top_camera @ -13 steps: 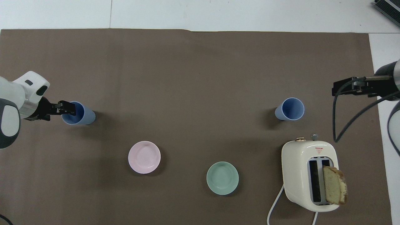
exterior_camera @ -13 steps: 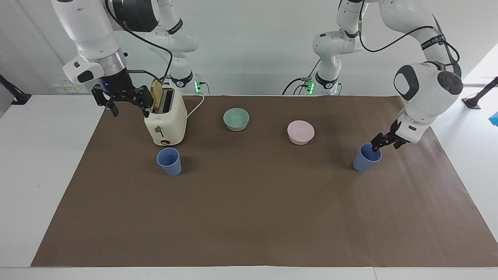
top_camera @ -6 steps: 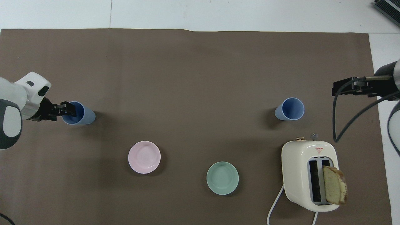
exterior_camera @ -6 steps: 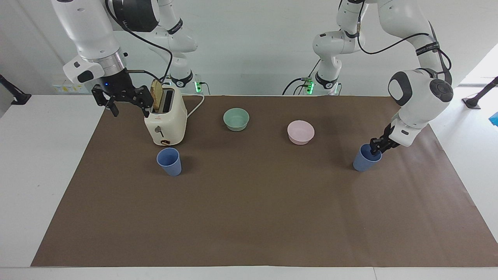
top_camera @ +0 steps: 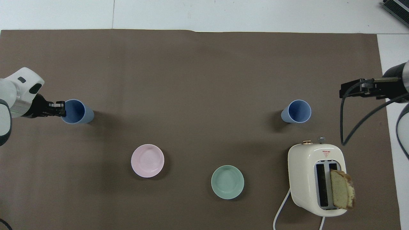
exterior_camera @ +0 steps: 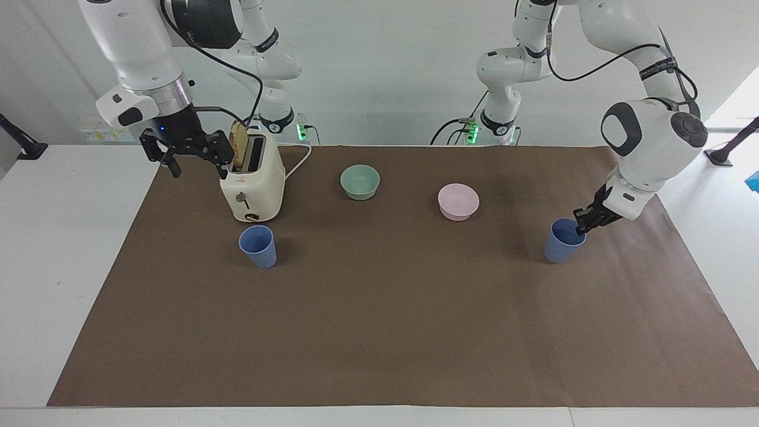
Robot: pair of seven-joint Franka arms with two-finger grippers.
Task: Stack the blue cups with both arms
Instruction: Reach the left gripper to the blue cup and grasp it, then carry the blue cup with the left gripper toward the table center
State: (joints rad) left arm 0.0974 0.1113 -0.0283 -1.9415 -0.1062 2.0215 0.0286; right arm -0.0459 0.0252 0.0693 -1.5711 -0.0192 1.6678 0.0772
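In the facing view I see my left gripper (exterior_camera: 581, 228) pinched on the rim of one blue cup (exterior_camera: 562, 243) near the left arm's end of the brown mat (exterior_camera: 379, 332); whether the cup is off the mat, I cannot quite tell. My right gripper (exterior_camera: 195, 163) waits spread wide beside the toaster (exterior_camera: 252, 184).

From overhead, the held cup (top_camera: 76, 111) sits by the mat's edge at the left arm's end. The other blue cup (top_camera: 297, 111) stands upright, farther out than the toaster (top_camera: 316, 179).

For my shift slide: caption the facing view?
Left gripper shut on one blue cup's rim; right gripper waits open.
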